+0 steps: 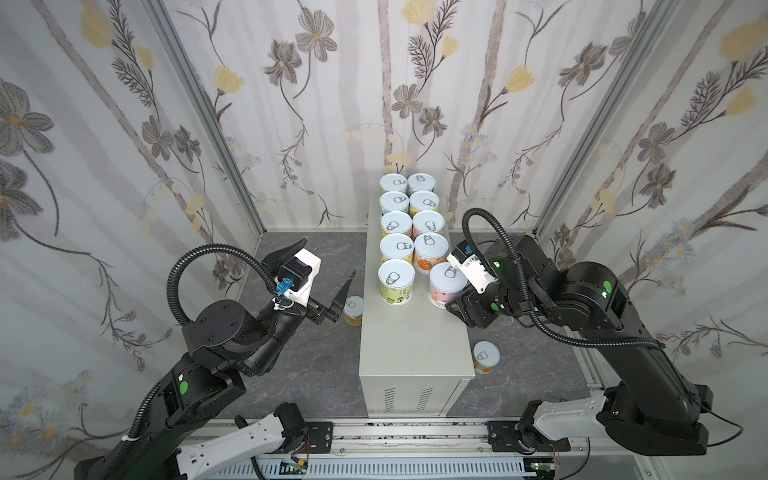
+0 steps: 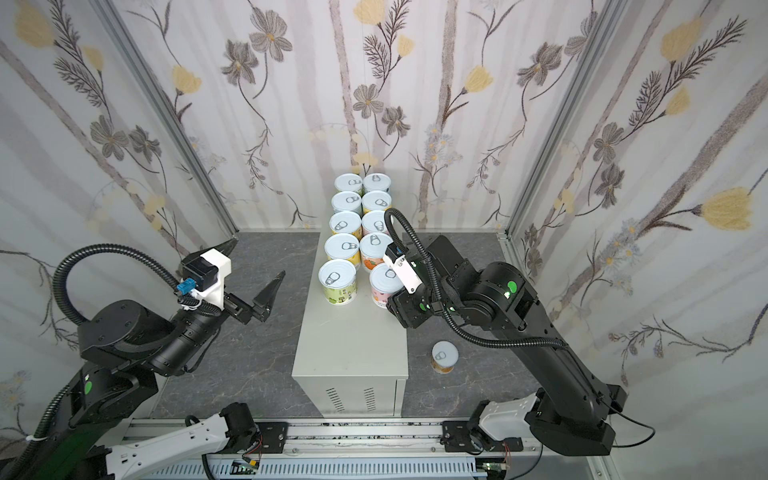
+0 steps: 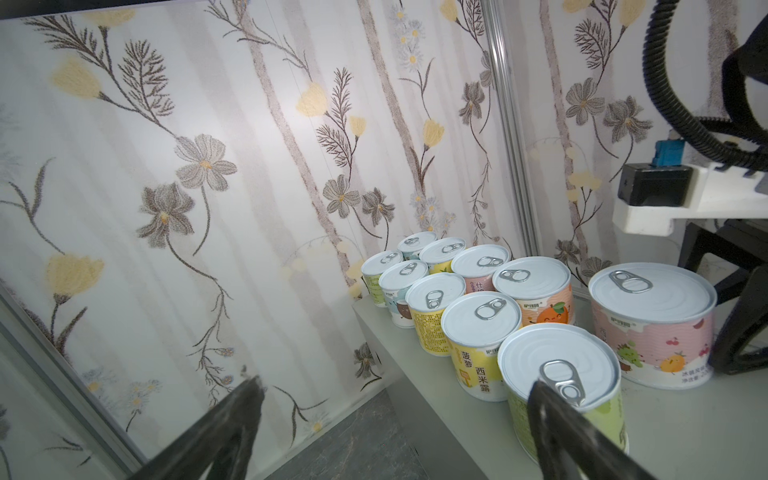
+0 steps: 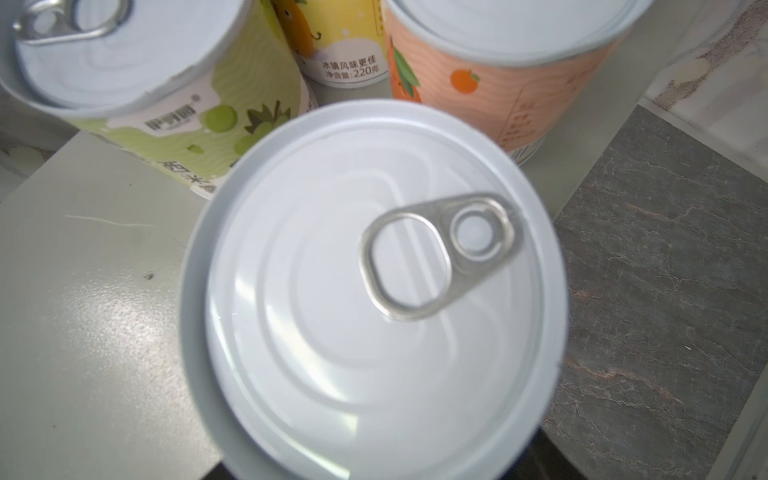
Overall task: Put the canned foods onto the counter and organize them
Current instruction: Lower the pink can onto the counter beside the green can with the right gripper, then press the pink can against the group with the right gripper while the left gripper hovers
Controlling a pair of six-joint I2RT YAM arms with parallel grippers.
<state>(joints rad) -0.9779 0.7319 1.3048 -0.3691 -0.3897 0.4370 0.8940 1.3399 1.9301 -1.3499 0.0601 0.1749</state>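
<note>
Several canned foods stand in two rows on the pale counter (image 1: 411, 345). At the near end of the rows are a green can (image 1: 396, 282) and a pink can (image 1: 446, 286). My right gripper (image 1: 453, 303) is closing on the pink can (image 4: 382, 291), whose lid hides the fingertips in the right wrist view. One dark finger (image 3: 739, 324) lies against that can's side. One can (image 1: 353, 309) stands on the floor left of the counter. Another can (image 1: 486, 356) stands on the floor to its right. My left gripper (image 1: 328, 257) hangs open and empty over the left floor, just behind the left floor can.
Dark marbled floor (image 1: 316, 374) lies on both sides of the counter. Flowered walls close the back and both sides. The counter's near half (image 2: 349, 340) is bare, with vent slots (image 1: 407, 399) on its front face. A metal rail (image 1: 415, 436) runs along the front.
</note>
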